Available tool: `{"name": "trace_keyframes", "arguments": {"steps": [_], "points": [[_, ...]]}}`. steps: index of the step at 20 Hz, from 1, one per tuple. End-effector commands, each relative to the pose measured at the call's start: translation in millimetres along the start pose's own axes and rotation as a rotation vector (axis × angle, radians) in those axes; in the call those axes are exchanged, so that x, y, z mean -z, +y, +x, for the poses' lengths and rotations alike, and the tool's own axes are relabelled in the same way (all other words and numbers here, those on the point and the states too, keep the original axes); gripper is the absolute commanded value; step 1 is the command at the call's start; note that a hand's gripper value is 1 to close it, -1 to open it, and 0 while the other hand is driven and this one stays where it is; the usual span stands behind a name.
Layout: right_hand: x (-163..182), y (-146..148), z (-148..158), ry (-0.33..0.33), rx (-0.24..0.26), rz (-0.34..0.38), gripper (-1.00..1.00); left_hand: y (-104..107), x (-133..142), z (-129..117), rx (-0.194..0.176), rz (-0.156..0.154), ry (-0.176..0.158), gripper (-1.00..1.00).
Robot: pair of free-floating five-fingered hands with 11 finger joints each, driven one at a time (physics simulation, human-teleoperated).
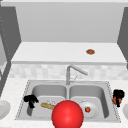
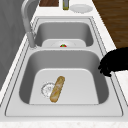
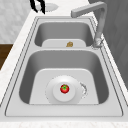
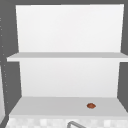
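Lying in the left basin, baguette [image 1: 48,106] just right of the left hand [image 1: 30,100], whose fingers curl on nothing, right hand [image 1: 118,96] clenched round an orange thing [image 1: 114,100] over the tabletop, tomato [image 1: 87,109] on a plate [image 1: 93,113] between them.

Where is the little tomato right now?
The tomato sits on a white plate in the right basin of the sink, right of the faucet in the front view.
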Motion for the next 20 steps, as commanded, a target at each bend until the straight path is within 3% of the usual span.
{"name": "trace_keyframes", "arguments": {"steps": [1, 20], "points": [[-12.9, -21.3, 25.1, 0.015, -0.028, -0.004, 1.00, 0.0, 0.0, 0.0, 0.000, 0.000, 0.000, 0.00], [-102.7, -142.8, 131.4, 0.029, -0.045, -0.007, 1.00, 0.0, 0.0, 0.0, 0.000, 0.000, 0.000, 0.00]]}}
